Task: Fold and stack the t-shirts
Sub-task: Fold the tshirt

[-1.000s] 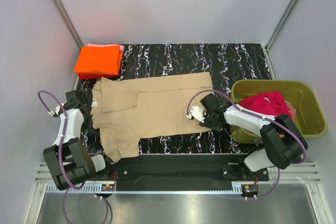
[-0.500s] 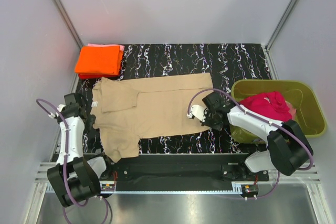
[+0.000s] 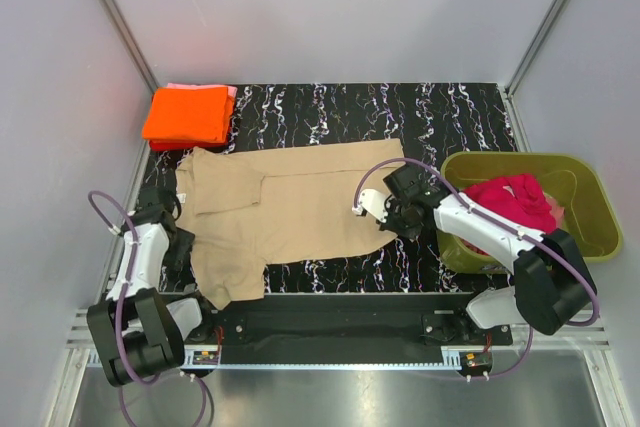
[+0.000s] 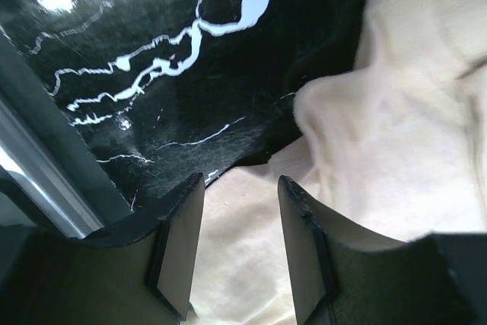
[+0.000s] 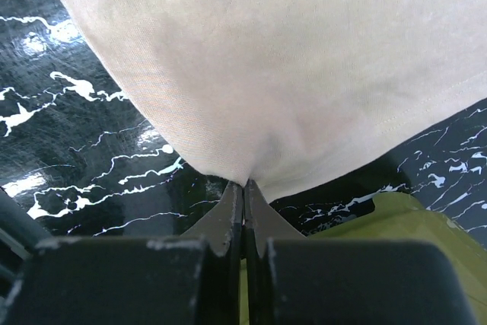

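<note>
A tan shirt (image 3: 300,197) lies spread open on the black, white-veined table (image 3: 450,117), collar end to the left and hem to the right. One sleeve is folded in across the chest, and the lower left part hangs toward the near edge.

The right gripper (image 5: 243,188) is at the hem. Its two fingers are pressed together on a small pinch of the tan cloth, which rises into a peak at the fingertips. From above, this gripper (image 3: 385,215) sits at the shirt's right edge, between the shirt and a green tub (image 3: 590,197). The tub stands on the right side of the table and holds a crumpled magenta-red shirt (image 3: 510,197).

The left gripper (image 4: 238,184) is low over the shirt's left side. Its fingers stand a little apart with tan cloth below the gap, and nothing is clamped between them. From above it (image 3: 180,239) is at the shirt's left edge, near the sleeve.

A folded orange shirt (image 3: 188,112) sits in the far left corner of the table. A thin strip of a pink shirt (image 3: 232,92) shows at its far right edge, apparently lying underneath.
</note>
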You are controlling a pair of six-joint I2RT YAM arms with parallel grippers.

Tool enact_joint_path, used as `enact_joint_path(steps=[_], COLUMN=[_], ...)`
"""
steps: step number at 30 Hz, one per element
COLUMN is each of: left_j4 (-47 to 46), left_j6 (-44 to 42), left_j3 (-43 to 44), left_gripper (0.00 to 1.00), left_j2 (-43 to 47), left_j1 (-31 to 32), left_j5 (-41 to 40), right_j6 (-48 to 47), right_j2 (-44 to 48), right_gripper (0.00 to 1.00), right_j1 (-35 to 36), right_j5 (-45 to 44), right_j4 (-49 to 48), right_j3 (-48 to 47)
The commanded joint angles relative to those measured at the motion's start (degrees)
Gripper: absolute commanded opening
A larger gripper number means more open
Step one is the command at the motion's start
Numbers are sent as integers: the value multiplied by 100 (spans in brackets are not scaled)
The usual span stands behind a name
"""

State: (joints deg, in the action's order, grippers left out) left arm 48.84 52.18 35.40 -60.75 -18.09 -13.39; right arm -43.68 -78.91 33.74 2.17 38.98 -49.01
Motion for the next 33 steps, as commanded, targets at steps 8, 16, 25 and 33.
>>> enact_joint_path(steps=[8,16,25,33], left_j4=[-463,-524,-796,-789], left_j6=[292,372,301,187], left_j3=[-279,-437,-595,-551], left_gripper=[45,39,32,0], left_j2=[-200,-174,-393,-482], left_j1=[270,385,455,481], left_j5=[143,3,82,108], right_j6=[-114,-114,-9,-18], right_j2=[324,552,746,1071], right_gripper=[0,0,0,0], right_j1=[-7,54,142,282], right_j5=[187,90,-59,-165], right_j4=[31,-5,-31,4], right_j3=[-276,-196,-12,120])
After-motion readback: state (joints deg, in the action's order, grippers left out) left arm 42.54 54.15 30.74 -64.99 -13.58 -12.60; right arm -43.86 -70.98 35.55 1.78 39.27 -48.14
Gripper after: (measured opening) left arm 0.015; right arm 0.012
